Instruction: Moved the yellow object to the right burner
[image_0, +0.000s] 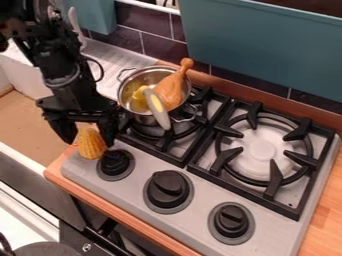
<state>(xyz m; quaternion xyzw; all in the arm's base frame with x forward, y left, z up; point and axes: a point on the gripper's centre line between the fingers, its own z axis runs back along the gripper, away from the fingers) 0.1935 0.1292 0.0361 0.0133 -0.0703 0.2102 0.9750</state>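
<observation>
Hand (87, 135): closed on corn (92, 145) | Corn: below hand, near-upright, by left knob (115, 163) | We judge next move: rightward past pot (139, 112) to right burner (262, 148)

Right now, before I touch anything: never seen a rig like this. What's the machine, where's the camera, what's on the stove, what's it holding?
The machine is a black robot arm, coming in from the upper left and ending in a gripper. There is one picture, from a fixed camera looking down at a slant.

Below is a stove with three black knobs along its front and two burners. A metal pot sits on the left one, with a brown toy drumstick, something yellow and a grey-and-yellow piece in it. The right burner has a round grate.

The gripper is right at a yellow corn-like object by the stove's left edge. Whether it's gripped, I can't tell.
</observation>
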